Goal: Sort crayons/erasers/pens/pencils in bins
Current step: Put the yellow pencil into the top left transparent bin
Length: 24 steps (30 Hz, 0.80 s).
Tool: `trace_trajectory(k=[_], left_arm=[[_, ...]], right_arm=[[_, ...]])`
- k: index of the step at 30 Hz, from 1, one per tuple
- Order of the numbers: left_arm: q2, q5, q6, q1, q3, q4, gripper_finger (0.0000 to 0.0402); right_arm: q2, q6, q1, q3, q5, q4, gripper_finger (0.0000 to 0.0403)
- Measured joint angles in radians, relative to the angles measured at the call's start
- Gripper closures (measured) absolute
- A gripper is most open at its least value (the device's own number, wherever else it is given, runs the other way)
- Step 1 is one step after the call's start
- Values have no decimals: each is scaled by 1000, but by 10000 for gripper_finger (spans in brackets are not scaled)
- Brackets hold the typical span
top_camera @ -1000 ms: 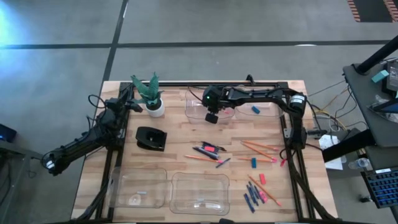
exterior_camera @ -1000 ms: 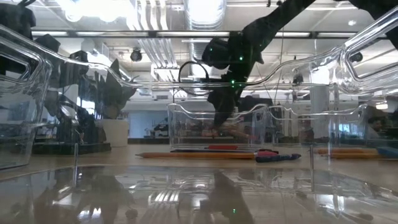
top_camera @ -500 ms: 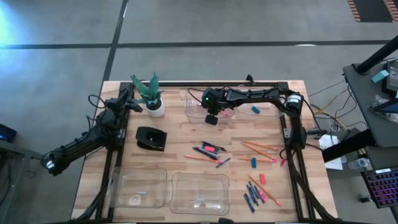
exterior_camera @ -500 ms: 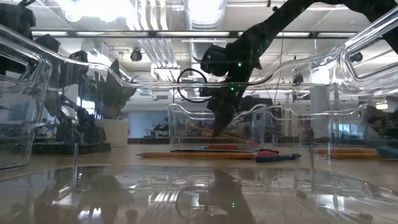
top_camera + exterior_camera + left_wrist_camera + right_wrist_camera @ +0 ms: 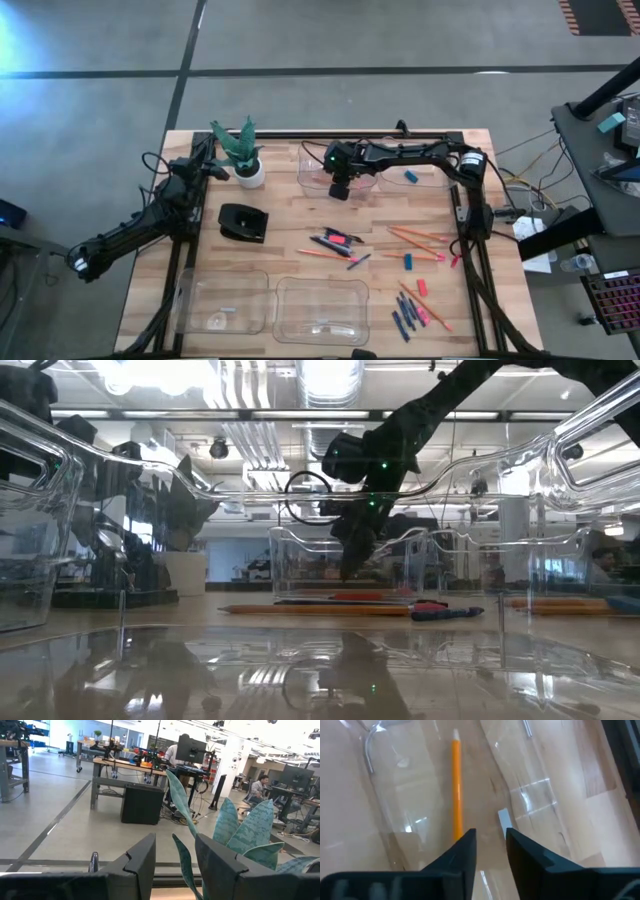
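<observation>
— Where do we find the pencil (image 5: 456,785)?
— Lying in the clear bin (image 5: 318,172) at the desk's far edge, under the right gripper (image 5: 340,189), whose fingers stand slightly apart with nothing between them.
— And the rest?
— Pencils (image 5: 415,238), pens (image 5: 332,244), crayons (image 5: 403,318) lie loose toward the right edge (the left gripper (image 5: 172,865) waits parted by the plant (image 5: 237,147)).
</observation>
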Motion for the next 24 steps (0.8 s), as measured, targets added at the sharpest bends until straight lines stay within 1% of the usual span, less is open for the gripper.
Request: trace_trajectory(k=[4, 8, 12, 14, 19, 24], left_arm=[[0, 0, 0, 0, 0, 0, 277], [0, 0, 0, 0, 0, 0, 277], [0, 0, 0, 0, 0, 0, 277], [1, 0, 0, 0, 0, 0, 277], [0, 0, 0, 0, 0, 0, 277], [0, 0, 0, 0, 0, 0, 277]], right_arm=[[-58, -4, 0, 12, 22, -29, 284], [-152, 3, 0, 36, 53, -92, 283], [-257, 104, 15, 29, 40, -182, 290], [-312, 161, 34, 6, 7, -261, 293], [-431, 315, 144, -66, -10, -482, 295], [-579, 531, 314, -156, 26, -543, 289]])
